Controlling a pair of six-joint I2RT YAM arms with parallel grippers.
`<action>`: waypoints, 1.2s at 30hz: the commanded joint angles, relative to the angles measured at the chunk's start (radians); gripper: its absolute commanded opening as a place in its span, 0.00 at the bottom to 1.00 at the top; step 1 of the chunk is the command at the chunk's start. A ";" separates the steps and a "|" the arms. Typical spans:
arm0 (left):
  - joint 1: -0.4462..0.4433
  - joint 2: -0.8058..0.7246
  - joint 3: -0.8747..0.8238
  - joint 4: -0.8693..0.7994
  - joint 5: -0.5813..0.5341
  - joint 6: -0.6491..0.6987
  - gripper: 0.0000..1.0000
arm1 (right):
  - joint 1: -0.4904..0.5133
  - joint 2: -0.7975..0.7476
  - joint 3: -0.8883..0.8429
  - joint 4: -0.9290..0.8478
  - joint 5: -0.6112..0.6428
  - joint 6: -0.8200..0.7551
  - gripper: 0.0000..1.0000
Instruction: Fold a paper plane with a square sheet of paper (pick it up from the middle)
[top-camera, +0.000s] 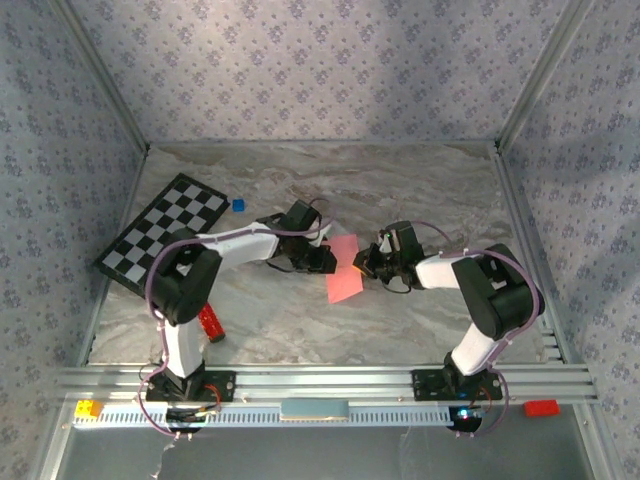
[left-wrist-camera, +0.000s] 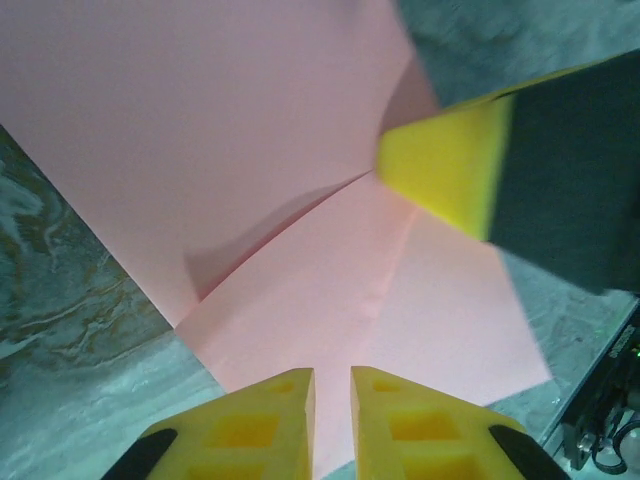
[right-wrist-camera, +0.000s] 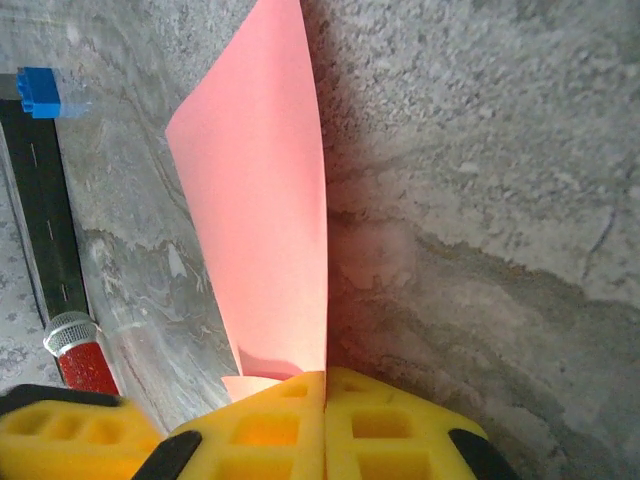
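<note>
in the top view we see the square sheet of paper (top-camera: 343, 268) lying near the middle of the marble table (top-camera: 420, 180), long side running from 12 to 6 o'clock. the two arms meet over it. the left gripper (top-camera: 326, 260) comes in at the sheet's 9 o'clock edge and the right gripper (top-camera: 364, 264) at its 3 o'clock edge.

from the right wrist we see its yellow fingers (right-wrist-camera: 390, 420) clenched flat together with no gap. the pink sheet rises straight out of the seam toward 12 o'clock, so this gripper is pinching the paper's edge.

from the left wrist we see its own two pads parted by a narrow slot. the pink paper shows through that slot, and the slot is wider than the paper, so we take this gripper as loosened rather than gripping. in that same view the sheet is partly folded: one flap lifts off the layer beneath, throwing a shadow along a crease, and the other arm's yellow pad presses in at 2 o'clock.

the checkerboard (top-camera: 165, 232) lies at 9 to 10 o'clock from the sheet, well apart. a blue cube (top-camera: 238, 205) sits just off the board's 3 o'clock corner. a red glittery bar (top-camera: 210, 322) lies at 8 o'clock beside the left arm.
</note>
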 joint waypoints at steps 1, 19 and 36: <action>-0.005 -0.094 -0.026 -0.012 -0.067 -0.007 0.19 | -0.004 -0.059 0.003 -0.064 0.011 -0.046 0.07; 0.036 -0.501 -0.287 0.107 -0.428 -0.109 0.30 | 0.065 -0.384 0.192 -0.739 0.357 -0.320 0.06; 0.122 -0.702 -0.454 0.117 -0.527 -0.223 0.48 | 0.201 -0.368 0.402 -1.110 0.724 -0.377 0.06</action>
